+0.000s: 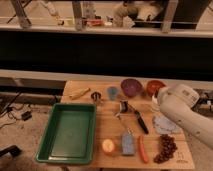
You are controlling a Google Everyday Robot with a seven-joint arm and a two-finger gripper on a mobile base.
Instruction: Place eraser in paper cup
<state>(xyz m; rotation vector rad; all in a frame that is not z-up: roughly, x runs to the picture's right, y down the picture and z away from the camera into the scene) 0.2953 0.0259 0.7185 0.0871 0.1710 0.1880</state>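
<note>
My white arm (182,107) reaches in from the right over the table's right back part. My gripper (156,102) is at its far end, just in front of the orange bowl (155,86). A pale sliver at the arm's left edge may be the paper cup; the arm hides the rest of it. A small black and white block (123,106), possibly the eraser, lies mid-table, left of the gripper and apart from it.
A green tray (70,132) fills the table's left side. Also on the table are a purple bowl (130,86), a small blue-grey cup (113,92), a banana (79,93), a black-handled tool (141,122), a blue brush (126,144), an apple (108,146), a carrot (143,149), grapes (166,148) and a grey cloth (165,125).
</note>
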